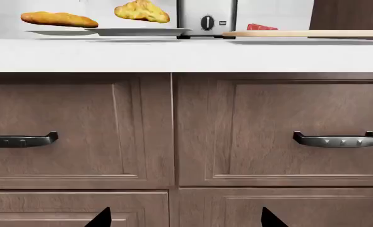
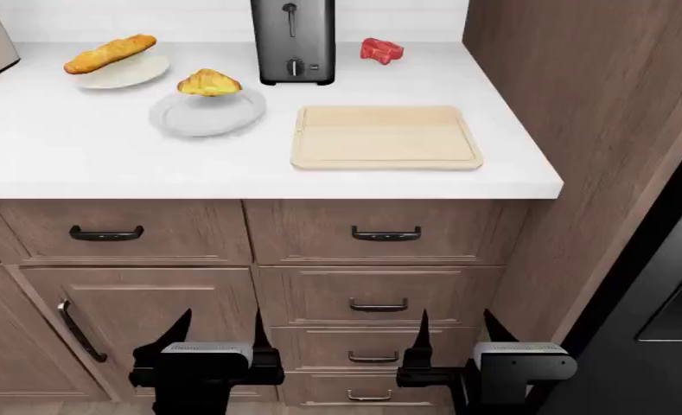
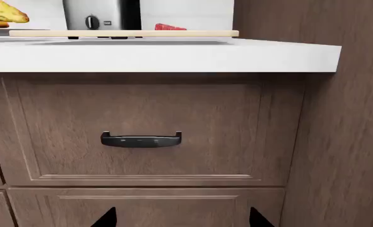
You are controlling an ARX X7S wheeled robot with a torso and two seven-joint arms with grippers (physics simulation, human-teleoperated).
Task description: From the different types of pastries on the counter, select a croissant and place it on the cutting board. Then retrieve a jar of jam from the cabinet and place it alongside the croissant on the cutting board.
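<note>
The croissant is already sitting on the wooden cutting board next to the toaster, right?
Not quite. The croissant is sitting on a round grey plate, not on the cutting board, which has nothing on it. The plate is indeed next to the toaster. The head view shows this most clearly.

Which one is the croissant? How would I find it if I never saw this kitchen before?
Look at the white counter and find the silver toaster at the back. Just left of it and a bit nearer sits a round grey plate, and the croissant is on it. It is short, puffy and flaky, unlike the long loaf on the other plate farther left.
</note>
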